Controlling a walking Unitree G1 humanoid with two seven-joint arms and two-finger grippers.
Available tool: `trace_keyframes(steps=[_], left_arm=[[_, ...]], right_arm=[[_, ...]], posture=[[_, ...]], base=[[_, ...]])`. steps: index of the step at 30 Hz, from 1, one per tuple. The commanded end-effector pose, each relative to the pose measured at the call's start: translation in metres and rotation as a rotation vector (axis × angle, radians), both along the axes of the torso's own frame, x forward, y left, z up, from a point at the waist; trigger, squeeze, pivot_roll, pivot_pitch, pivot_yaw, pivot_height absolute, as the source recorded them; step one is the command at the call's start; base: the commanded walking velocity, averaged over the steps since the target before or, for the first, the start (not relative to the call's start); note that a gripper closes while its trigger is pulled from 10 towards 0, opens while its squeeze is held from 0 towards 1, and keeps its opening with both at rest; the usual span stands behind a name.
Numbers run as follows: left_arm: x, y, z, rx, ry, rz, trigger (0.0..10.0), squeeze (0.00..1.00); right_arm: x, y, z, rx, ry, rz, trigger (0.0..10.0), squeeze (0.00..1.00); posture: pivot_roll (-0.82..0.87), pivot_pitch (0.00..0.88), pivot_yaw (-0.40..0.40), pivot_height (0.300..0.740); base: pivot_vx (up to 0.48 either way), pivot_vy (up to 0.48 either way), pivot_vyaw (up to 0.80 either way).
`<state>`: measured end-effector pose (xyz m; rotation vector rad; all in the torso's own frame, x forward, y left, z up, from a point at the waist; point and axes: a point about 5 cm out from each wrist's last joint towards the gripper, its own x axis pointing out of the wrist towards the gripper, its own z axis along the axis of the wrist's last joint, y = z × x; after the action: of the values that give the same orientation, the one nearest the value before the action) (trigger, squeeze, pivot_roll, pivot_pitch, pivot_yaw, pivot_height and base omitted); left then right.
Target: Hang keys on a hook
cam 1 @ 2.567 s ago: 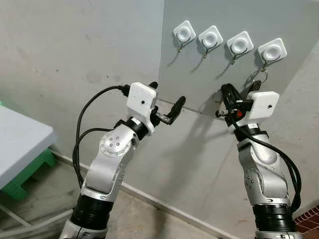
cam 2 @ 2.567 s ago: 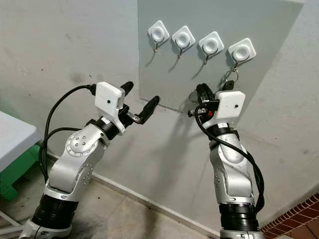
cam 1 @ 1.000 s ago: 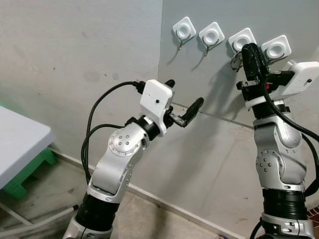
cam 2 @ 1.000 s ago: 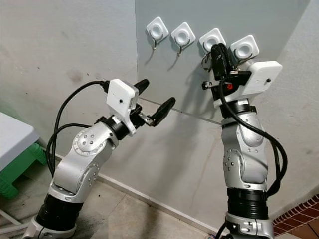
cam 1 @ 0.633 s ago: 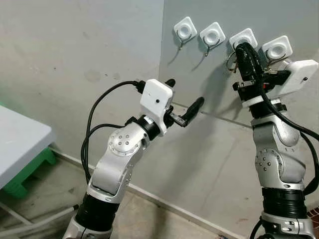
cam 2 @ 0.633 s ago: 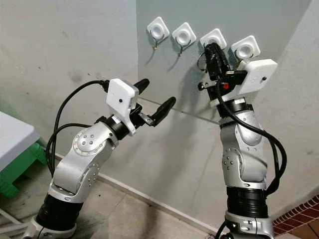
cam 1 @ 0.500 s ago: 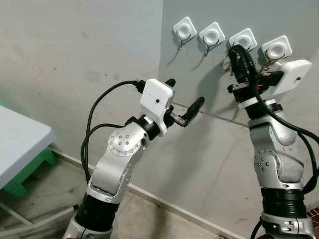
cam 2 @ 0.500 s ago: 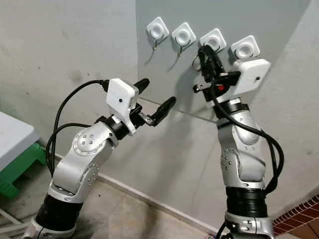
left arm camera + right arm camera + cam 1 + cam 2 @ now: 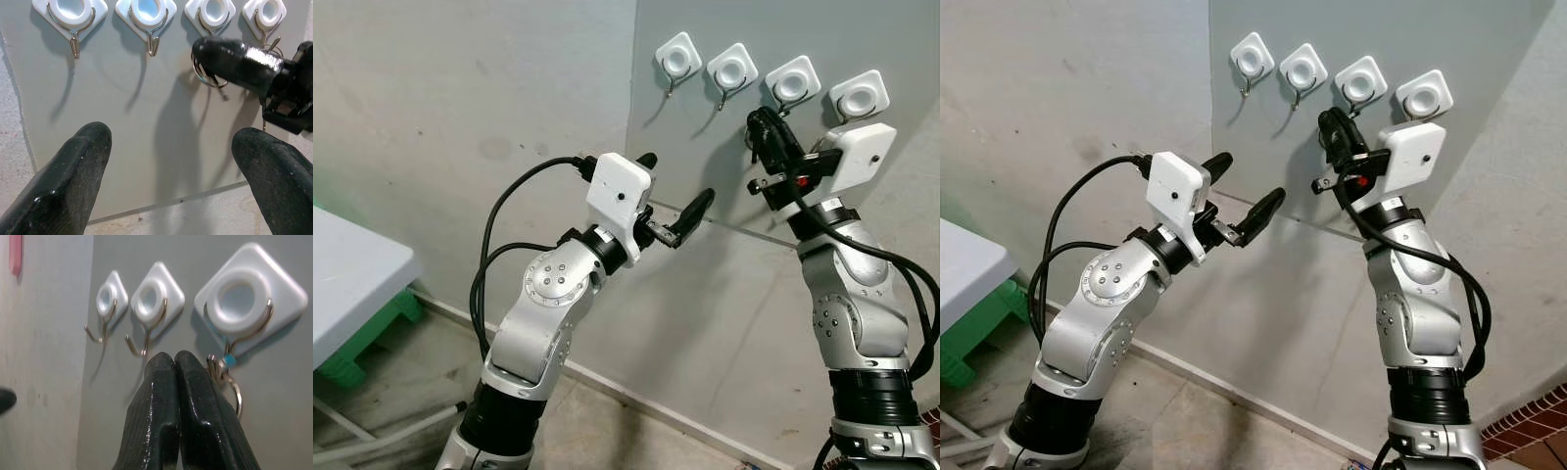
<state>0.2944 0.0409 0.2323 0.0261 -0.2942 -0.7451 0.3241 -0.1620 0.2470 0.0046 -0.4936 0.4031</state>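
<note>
Up on the grey panel (image 9: 862, 29) sit four white hooks in a row, and the action is at the third from the robot's left, the third hook (image 9: 248, 303). The right gripper (image 9: 175, 363) is raised just below it, black fingers pressed flat together with no gap at the tips. The key ring (image 9: 230, 382) hangs right beside those fingers, a metal loop with a small blue bit at its top, dangling under the wire prong of that hook; whether the loop sits on the prong itself or is merely touching it is hard to tell from here. The ring lies against the side of the closed fingers, not between them. From the left wrist view the same ring (image 9: 208, 73) peeks out behind the right gripper's black finger, under the third hook (image 9: 213, 12). Of the other hooks, the first hook (image 9: 676, 61) and second hook (image 9: 731, 69) carry nothing, and the fourth hook (image 9: 858, 96) carries another key ring. The left gripper (image 9: 674, 191) is held out in front of the panel's lower edge, well below the hooks, its two fingers spread wide and holding nothing. Off at the robot's left, a white tabletop (image 9: 352, 284) stands on a green frame (image 9: 372, 338) on the floor.
</note>
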Motion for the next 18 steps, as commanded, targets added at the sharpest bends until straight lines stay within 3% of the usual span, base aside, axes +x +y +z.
trace_keyframes(steps=[1,12,13,14,18], left_arm=[[-0.0017,0.0007,0.0024,-0.002,-0.004,0.001,10.0,0.0],[-0.0019,-0.0001,0.0018,-0.007,0.003,-0.001,10.0,0.0],[-0.0019,-0.0001,0.0018,-0.007,0.003,-0.001,10.0,0.0],[-0.0019,0.0,0.0018,-0.008,0.004,-0.002,10.0,0.0],[-0.0017,0.0004,0.0015,-0.007,0.004,0.004,10.0,0.0]], right_arm=[[0.0031,-0.0022,-0.0181,-0.019,0.089,-0.016,10.0,0.0],[0.0019,-0.004,-0.0262,0.027,0.129,-0.021,10.0,0.0],[0.0017,-0.0041,-0.0264,0.039,0.131,-0.015,10.0,0.21],[0.0017,-0.0044,-0.0265,0.05,0.133,-0.016,10.0,1.0],[0.001,-0.0048,-0.0266,0.094,0.134,-0.004,10.0,1.0]], posture=[[-0.01,0.034,-0.032,0.74],[-0.01,0.037,-0.028,0.74],[-0.01,0.037,-0.028,0.74],[-0.01,0.037,-0.028,0.74],[-0.01,0.036,-0.029,0.74]], base=[[0.0,0.0,0.0],[0.0,0.0,0.0],[0.0,0.0,0.0],[0.0,0.0,0.0],[0.0,0.0,0.0]])
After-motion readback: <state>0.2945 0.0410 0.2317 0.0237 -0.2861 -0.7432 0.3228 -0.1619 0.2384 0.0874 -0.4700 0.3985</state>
